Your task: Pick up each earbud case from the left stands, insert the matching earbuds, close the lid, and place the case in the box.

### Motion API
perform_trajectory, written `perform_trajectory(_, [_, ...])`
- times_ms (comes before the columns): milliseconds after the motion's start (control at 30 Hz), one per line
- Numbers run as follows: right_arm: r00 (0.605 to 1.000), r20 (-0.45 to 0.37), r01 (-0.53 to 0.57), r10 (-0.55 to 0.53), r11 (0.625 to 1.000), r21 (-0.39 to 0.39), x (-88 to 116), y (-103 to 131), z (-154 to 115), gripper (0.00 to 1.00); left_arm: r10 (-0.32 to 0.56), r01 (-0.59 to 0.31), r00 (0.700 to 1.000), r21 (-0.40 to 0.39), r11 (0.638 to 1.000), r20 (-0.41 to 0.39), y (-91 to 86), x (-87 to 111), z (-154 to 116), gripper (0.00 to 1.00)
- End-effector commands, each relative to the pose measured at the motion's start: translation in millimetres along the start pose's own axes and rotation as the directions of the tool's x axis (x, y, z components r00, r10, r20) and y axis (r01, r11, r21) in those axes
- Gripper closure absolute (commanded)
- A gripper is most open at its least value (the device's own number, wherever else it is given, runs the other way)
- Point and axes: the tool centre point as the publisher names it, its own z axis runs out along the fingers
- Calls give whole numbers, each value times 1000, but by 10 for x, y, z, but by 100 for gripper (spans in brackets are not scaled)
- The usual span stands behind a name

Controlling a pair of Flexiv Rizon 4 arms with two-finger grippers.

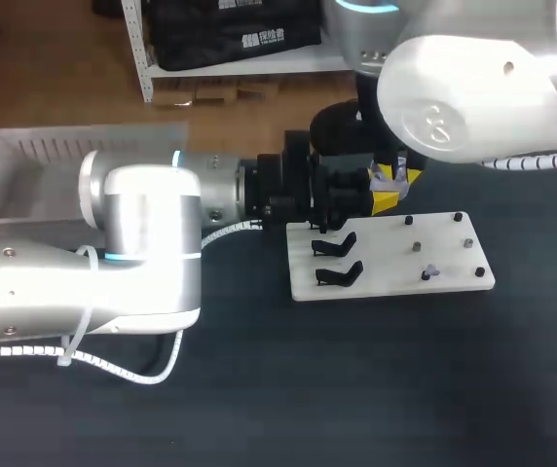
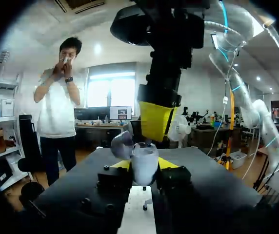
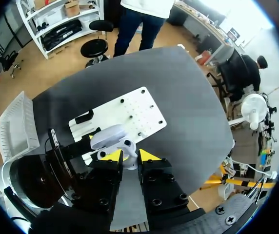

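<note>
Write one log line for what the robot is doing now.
left gripper: shut on earbud case, lid open | right gripper: shut on earbud, just over case | two visible stands: empty | step: inserting earbud

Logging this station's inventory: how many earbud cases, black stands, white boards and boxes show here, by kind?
earbud case: 1
black stands clearly showing: 2
white board: 1
box: 1
Total: 5

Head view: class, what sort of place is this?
Probably a robotics lab bench: a silver left arm and white right arm over a dark table, white pegged stand board and translucent plastic box.
</note>
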Motion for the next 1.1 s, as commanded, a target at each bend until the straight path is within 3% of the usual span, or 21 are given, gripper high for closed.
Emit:
perform_trajectory(33, [1000,-3,-1,1,1000,0,-16,23,20,100,5,-5,1000,-6,1000,8,-8,16,3,100])
perform_trajectory(1100, [1000,-2,-6,6,1000,-2,-78,76,25,100,5,-5,1000,-6,1000,8,-8,16,3,100])
